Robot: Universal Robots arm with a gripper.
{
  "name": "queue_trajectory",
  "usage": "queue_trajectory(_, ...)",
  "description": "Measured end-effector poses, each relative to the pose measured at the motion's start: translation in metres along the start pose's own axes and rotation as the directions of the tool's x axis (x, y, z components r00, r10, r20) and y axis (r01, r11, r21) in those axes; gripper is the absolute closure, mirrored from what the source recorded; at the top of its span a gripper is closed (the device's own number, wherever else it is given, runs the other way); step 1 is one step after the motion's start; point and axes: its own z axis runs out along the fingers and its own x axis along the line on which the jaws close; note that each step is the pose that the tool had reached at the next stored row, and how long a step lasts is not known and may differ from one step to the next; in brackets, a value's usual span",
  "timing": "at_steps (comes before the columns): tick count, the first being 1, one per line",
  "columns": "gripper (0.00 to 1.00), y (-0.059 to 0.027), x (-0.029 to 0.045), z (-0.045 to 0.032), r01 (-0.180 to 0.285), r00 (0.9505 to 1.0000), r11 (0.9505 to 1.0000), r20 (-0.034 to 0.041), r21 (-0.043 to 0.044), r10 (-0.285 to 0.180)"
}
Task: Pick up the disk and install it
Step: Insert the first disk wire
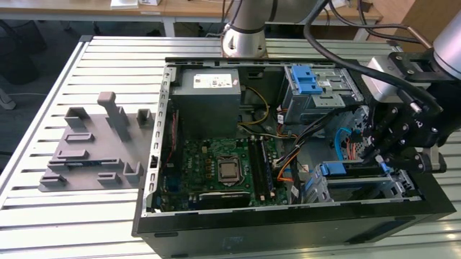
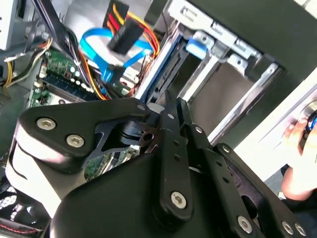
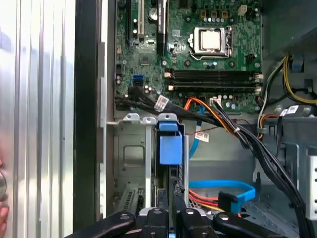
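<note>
Exterior view first, going from its left to its right. A grey holder (image 1: 94, 156) with slots and posts lies on the metal table (image 1: 72, 226) at the left of the frame. Just beside it, in the middle, sits a big black computer case (image 1: 288, 221), lying open.

Inside the case, at its upper left, is a grey box (image 1: 209, 94) with a white sticker. Below that box lies a green board (image 1: 209, 156) with a silver chip (image 1: 229, 168) on it. Farther right, in the upper part of the case, is a metal cage (image 1: 324, 94) with a blue latch (image 1: 306, 81) on top. A blue cable (image 1: 337, 144) and orange wires run between that cage and a second silver cage (image 1: 360, 189) at the lower right of the case.

The disk (image 1: 346, 169) stands on its edge inside this lower cage, with its blue frame showing. The black gripper (image 1: 376, 157) hangs at the right of the frame, with its tips right at the top edge of the disk.

In the first wrist view the disk (image 3: 171, 148) sits in its slot between the cage walls. The fingers (image 3: 157, 218) are almost together, with only a thin gap. In the second wrist view the gripper (image 2: 168, 101) looks pinched tight too. I cannot tell if the fingers hold the disk or just press on it. A person's hand (image 2: 297, 148) shows outside the case.
</note>
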Motion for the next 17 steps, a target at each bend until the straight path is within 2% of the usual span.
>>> queue_trajectory(4, 0.82, -0.0058, -0.0094, 0.0002, 0.000, 1.0000, 1.0000, 0.0002, 0.0000, 0.000)
queue_trajectory(9, 0.82, -0.0069, -0.0216, 0.0003, -0.001, 1.0000, 1.0000, 0.0000, 0.0004, 0.001)
queue_trajectory(13, 0.82, -0.0070, -0.0253, -0.0004, -0.007, 1.0000, 1.0000, 0.0003, 0.0018, 0.007)
queue_trajectory(17, 0.82, -0.0069, -0.0278, -0.0070, -0.009, 1.0000, 1.0000, 0.0004, 0.0022, 0.009)
